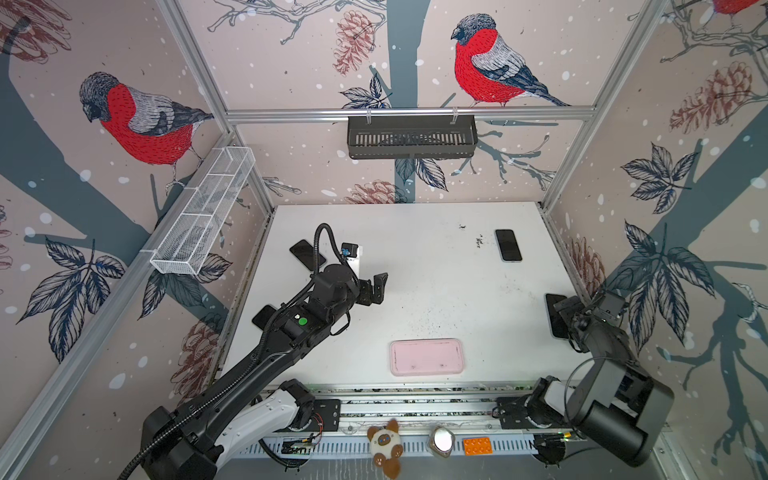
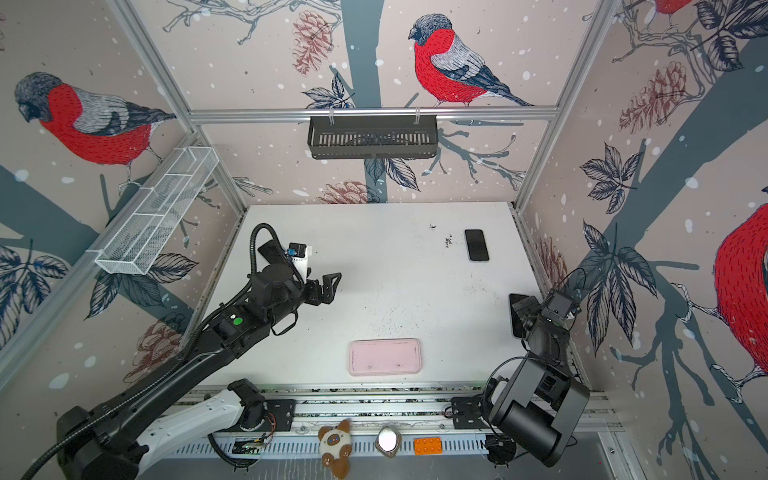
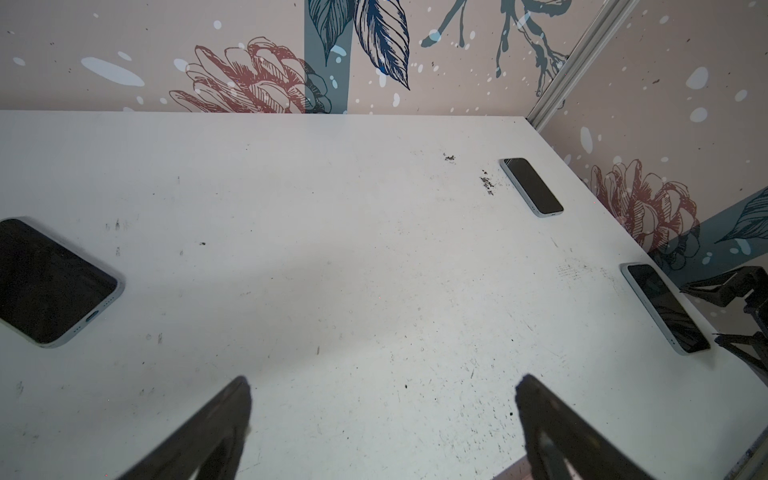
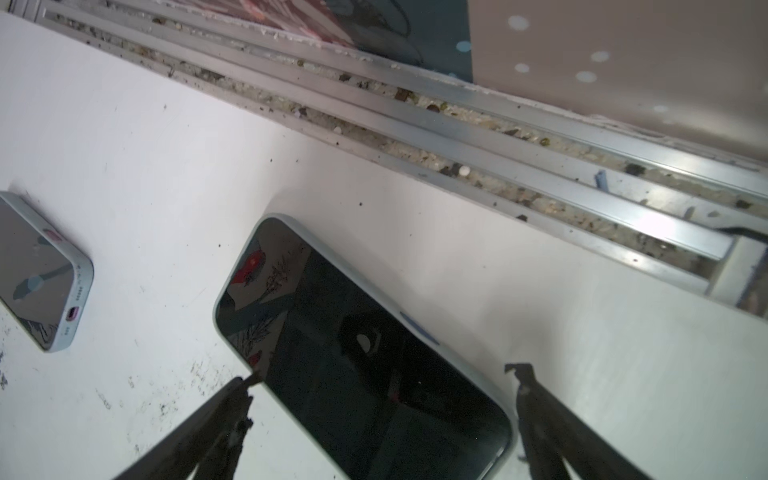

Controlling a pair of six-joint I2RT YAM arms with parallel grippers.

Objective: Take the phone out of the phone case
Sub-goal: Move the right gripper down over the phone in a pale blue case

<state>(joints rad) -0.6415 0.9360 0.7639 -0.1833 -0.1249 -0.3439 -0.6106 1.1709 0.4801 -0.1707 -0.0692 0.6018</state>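
Pale blue is the case (image 4: 419, 329) round the dark phone (image 4: 357, 353) that lies flat, glass up, by the right edge of the desk (image 1: 415, 270). The right gripper (image 4: 384, 374) hangs low over this phone with its jaws spread wide, one on each long side, not pinching it. The left gripper (image 1: 376, 286) is up over the left half of the desk. Its jaws are spread too and hold nothing. A pink case (image 1: 427, 357) by the near edge looks empty. I think the step is reaching for the phone, which is not out yet. Next the right jaws should drop and squeeze its sides. The left gripper likely must come over to help peel the case off.
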